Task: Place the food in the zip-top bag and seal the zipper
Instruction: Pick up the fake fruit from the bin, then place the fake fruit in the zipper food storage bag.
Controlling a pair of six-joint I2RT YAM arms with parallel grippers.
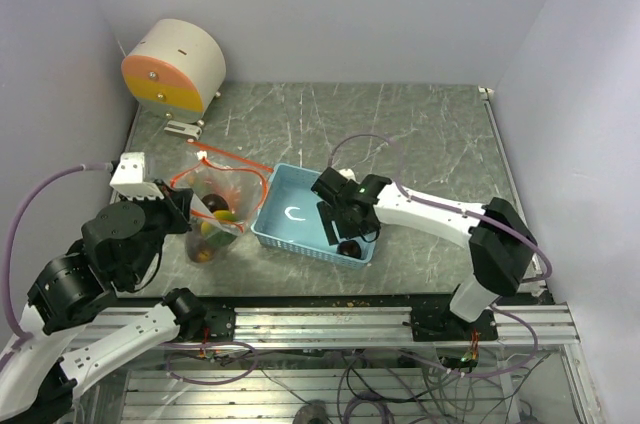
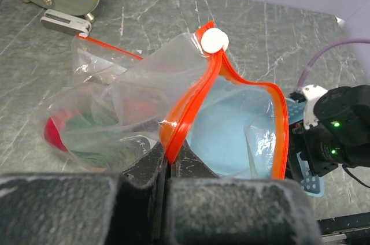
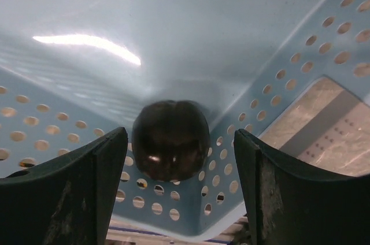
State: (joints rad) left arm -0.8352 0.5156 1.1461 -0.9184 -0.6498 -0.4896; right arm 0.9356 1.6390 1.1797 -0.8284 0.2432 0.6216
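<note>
Right wrist view shows the right gripper (image 3: 180, 141) open around the shiny dark purple fruit (image 3: 170, 140) in the blue basket (image 3: 277, 83) corner, where it may slip when squeezed, while the left gripper (image 2: 171, 161) pinches the bag (image 2: 144, 83).

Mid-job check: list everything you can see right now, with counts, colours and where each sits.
Zip-top bag: one, clear with orange-red zipper, left of the basket, mouth open.
Food in bag: several, red, green, yellow-green; count unclear.
Dark purple piece: one, basket's near right corner.
Basket: one, light blue, table centre.
Round device: one, cream and orange, far left corner.
Table: one, grey marbled.
Left tool: one, black, shut on the bag's rim.
Right tool: one, black, open over the dark purple piece.
</note>
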